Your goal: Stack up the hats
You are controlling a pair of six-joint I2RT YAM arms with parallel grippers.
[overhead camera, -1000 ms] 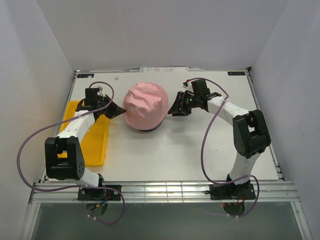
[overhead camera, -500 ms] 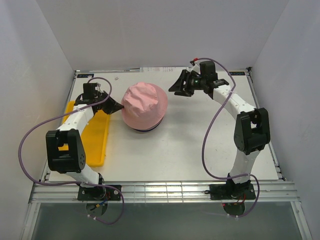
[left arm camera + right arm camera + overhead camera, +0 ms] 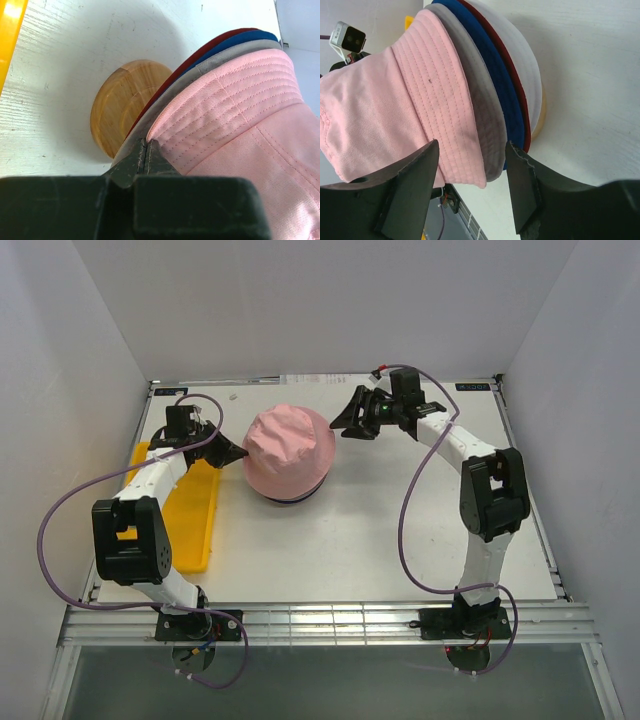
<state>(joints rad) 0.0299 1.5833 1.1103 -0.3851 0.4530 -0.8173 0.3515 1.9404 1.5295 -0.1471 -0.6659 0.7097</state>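
Hats (image 3: 290,455): five nested on wooden stand (image 3: 122,102), pink hat (image 3: 288,440) outermost, mid-bench toward far edge | left gripper (image 3: 232,453): pressed together against left brim | right gripper (image 3: 343,426): spread, empty, near far-right brim | handling: likely light, floppy; pinch stitched brim.

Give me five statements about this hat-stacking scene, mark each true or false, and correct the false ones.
1. The pink hat is topmost in the stack. True.
2. The right end effector is shut on the pink hat's brim. False: it is open, beside the hat, holding nothing.
3. The yellow tray lies on the left side of the table. True.
4. The blue hat lies in the yellow tray. False: its brim shows in the stack, under the grey hat.
5. The stack sits on a wooden stand. True.
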